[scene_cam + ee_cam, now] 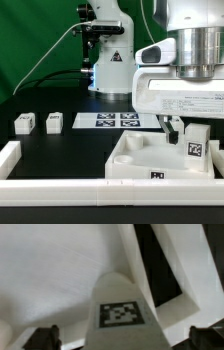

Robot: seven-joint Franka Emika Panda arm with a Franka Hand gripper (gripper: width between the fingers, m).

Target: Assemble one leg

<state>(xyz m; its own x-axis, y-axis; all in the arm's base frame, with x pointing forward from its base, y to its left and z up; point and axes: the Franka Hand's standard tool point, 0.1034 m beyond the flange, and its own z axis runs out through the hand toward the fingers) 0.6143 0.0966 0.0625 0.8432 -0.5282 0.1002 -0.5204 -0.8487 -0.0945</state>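
Nearest you, low in the exterior view, sits the white tray (140, 160). The leg (195, 144) stands upright on the tray's corner at lower right, marker facing you. The claw (180, 127) is open around it; your wrist view shows the fingertips (46, 339) flanking the leg (124, 314). Two spare blocks (38, 122) lie at middle left.

You've got two legs (38, 123) sitting well off to the exterior view's left of the marker board (114, 121), tabletop piece (140, 160) in front.
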